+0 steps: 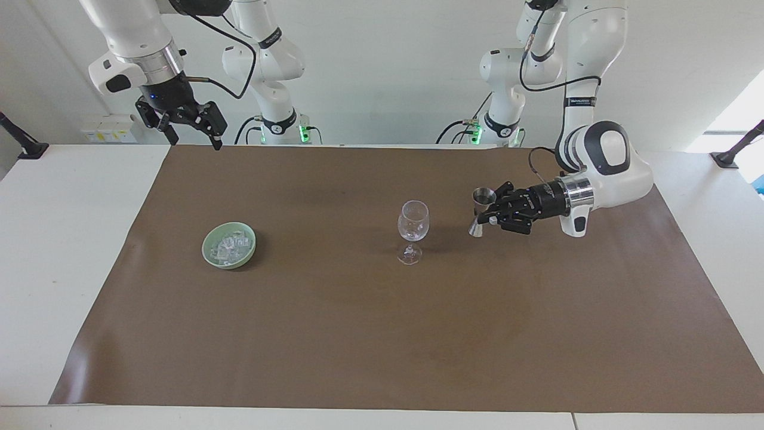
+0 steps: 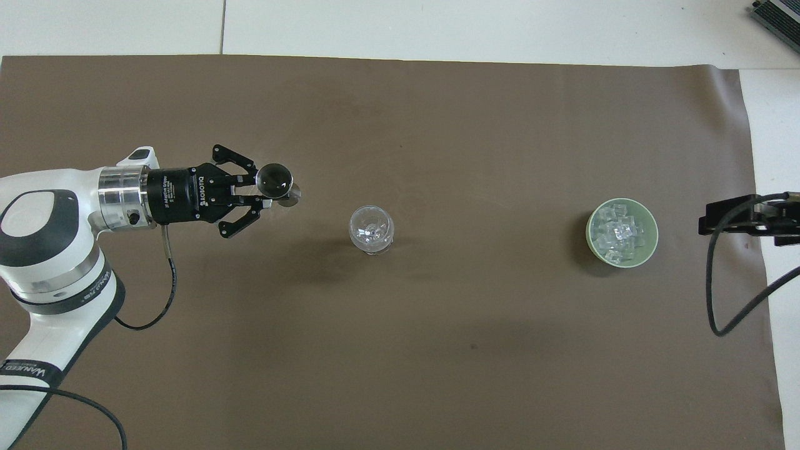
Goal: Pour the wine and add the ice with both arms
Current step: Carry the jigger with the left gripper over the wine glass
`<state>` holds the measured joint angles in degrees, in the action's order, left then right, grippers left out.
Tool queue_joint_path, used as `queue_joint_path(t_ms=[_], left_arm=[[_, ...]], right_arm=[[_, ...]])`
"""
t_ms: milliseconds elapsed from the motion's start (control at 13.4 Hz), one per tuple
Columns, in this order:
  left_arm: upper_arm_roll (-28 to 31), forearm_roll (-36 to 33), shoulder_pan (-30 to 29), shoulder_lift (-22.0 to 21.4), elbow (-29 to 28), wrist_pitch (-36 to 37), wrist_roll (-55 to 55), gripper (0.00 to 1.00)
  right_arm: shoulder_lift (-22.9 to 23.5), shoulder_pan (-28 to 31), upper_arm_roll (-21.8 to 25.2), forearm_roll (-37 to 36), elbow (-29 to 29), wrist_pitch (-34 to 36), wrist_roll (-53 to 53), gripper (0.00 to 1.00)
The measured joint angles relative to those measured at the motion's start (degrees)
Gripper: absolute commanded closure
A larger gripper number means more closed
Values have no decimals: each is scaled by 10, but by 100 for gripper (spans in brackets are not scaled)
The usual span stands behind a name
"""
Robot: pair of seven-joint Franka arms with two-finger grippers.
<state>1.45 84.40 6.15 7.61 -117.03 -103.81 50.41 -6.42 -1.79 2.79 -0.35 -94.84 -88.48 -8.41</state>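
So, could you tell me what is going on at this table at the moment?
The left arm's tool holds a small metal measuring cup upright in the air, beside the wine glass that stands mid-table on the brown mat. Nothing is being poured yet. Ice sits in a green bowl toward the right arm's end of the table. The right arm waits with its tool open, raised above the edge of the mat nearest the bowl.
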Motion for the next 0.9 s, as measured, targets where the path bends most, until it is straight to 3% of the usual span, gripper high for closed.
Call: queue_joint_path(t_ms=[374, 897], left_arm=[[0, -14, 49, -33, -1, -72, 4, 100], [0, -88, 118, -50, -1, -190, 10, 100]], right_arm=[[0, 0, 0, 0, 0, 0, 0, 0], [0, 0, 0, 0, 0, 0, 0, 0]])
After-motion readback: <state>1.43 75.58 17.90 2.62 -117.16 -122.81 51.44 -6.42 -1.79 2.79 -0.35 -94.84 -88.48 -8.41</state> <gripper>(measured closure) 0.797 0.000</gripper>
